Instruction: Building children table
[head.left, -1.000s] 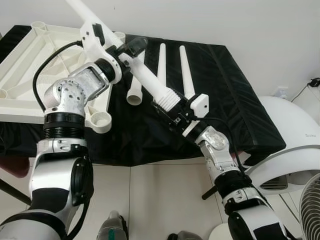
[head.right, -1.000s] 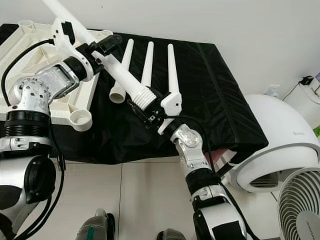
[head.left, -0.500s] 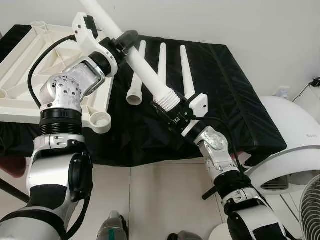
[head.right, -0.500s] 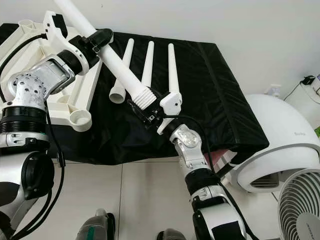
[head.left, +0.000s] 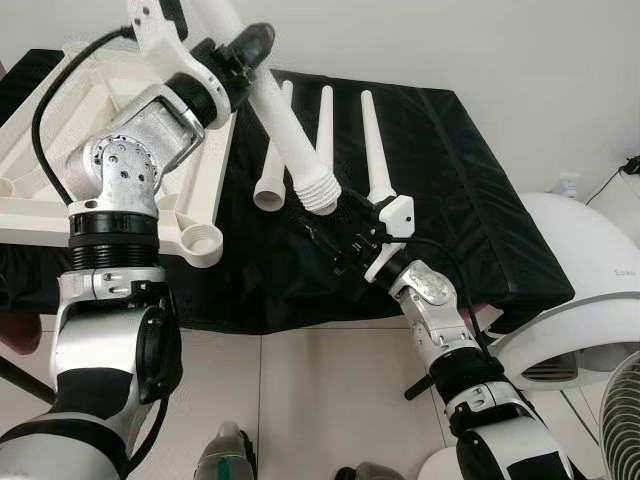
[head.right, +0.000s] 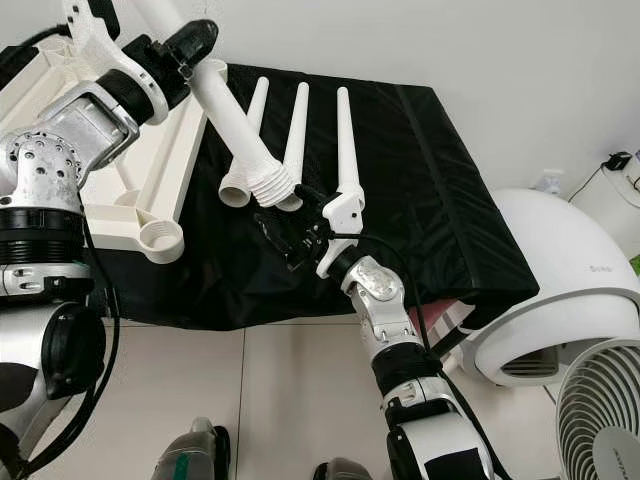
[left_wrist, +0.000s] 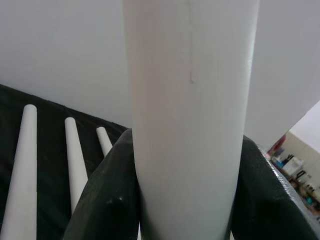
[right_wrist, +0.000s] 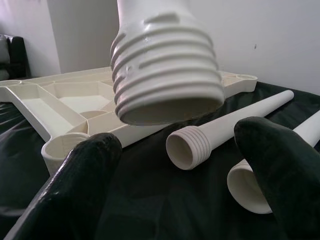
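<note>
Left eye view: a white table leg (head.left: 285, 125) is held aloft by the left gripper (head.left: 240, 55), its threaded end pointing toward 5 o'clock above the black cloth (head.left: 460, 200). The right gripper (head.left: 335, 225) is seen just below that end, fingers spread and free of it.
Right eye view: three more spare legs (head.right: 340, 140) are laid side by side on the cloth, tips toward 12 o'clock. The upturned white tabletop (head.right: 150, 190) is seen at 9 o'clock, a round socket at its near corner. A white domed appliance (head.right: 560, 300) and a fan (head.right: 600, 410) are seen at 4 o'clock.
Left wrist view: the leg is clamped between the two black fingers (left_wrist: 107, 200), which are pressed against its sides.
Right wrist view: the black fingers (right_wrist: 75, 190) are held wide apart, the ribbed thread hanging above the gap.
</note>
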